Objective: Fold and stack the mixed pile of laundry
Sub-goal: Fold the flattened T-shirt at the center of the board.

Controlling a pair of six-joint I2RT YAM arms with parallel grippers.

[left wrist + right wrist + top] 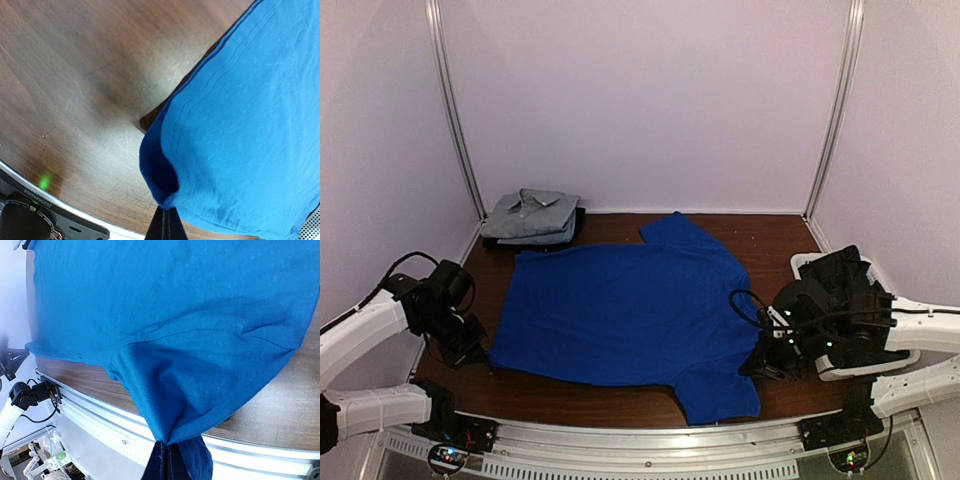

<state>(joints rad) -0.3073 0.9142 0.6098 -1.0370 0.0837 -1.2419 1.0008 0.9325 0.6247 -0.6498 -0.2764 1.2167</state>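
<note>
Table (620,395): dark wood, with a metal rail (650,440) along its near edge.

The blue shirt (620,310) lies spread flat over the middle of the table. Its collar end points to the table's right side and its hem runs toward the left. One short sleeve reaches the table's far edge, and the other hangs toward the near right corner.

The left gripper (478,354) sits at the table's near left, at the hem corner of the blue shirt. In the left wrist view the jaws are pressed together on that corner (167,220). The cloth bunches into a rounded fold just above them, with a shadow on the wood below it, so we read the corner as lifted slightly off the table.

The right gripper (757,368) is at the table's near right, on the shirt's near sleeve. In the right wrist view the jaws are clamped on the sleeve edge (165,455). The cloth tents up from the table to the pinch, and the pinch sits over the wood, close to the table's near edge.

At the far left corner of the table we note a folded grey shirt (530,214), collar up, resting on a dark garment (577,226) that shows only at its edges.

At the table's right edge there is a white bin (803,262), mostly hidden by the right arm. We cannot tell what it holds.
</note>
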